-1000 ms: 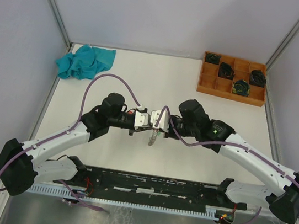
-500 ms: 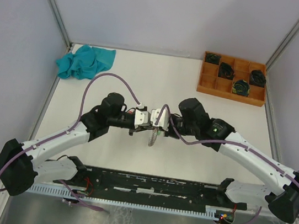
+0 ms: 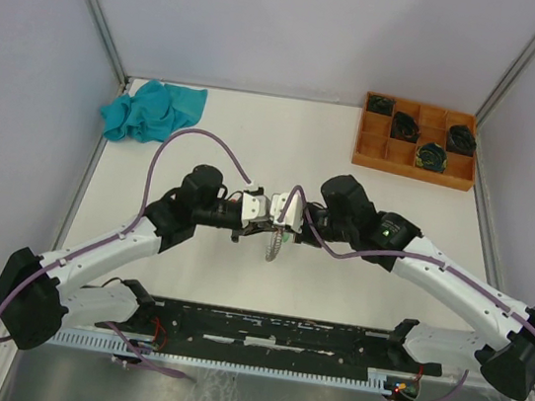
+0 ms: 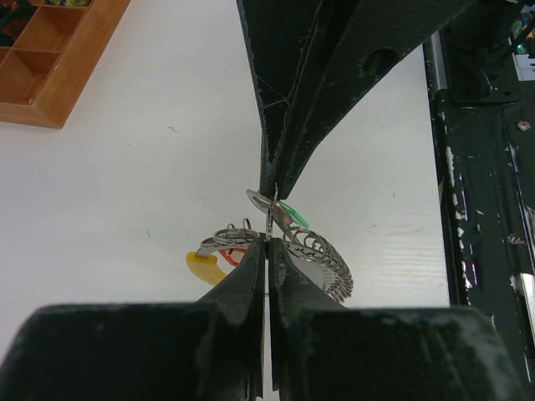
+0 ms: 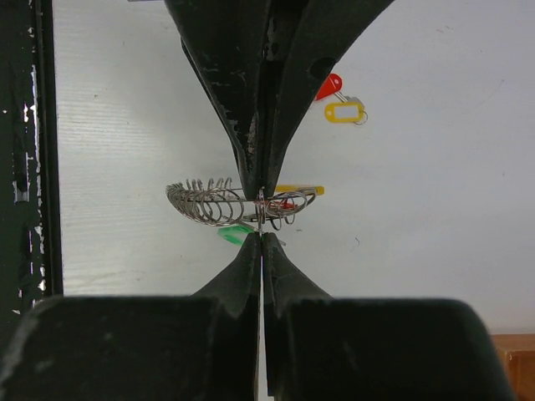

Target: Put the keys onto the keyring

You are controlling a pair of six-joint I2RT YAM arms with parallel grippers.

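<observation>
Left hand [image 4: 267, 244] is pinched shut on the keyring [image 4: 322, 256] above the middle of the tabletop [image 3: 255, 149]. The right hand [image 5: 262, 236], likewise shut, seems clamped on the green-tagged key [image 5: 235, 233]. The coil should be held steady while the key is threaded.

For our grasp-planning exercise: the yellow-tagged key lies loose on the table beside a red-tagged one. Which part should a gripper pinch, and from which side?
Probably the yellow tag, pinched across its two long edges from straight above: it lies flat on the table and is the widest part. The metal loop looks too thin. Mind the red tag close beside.
</observation>
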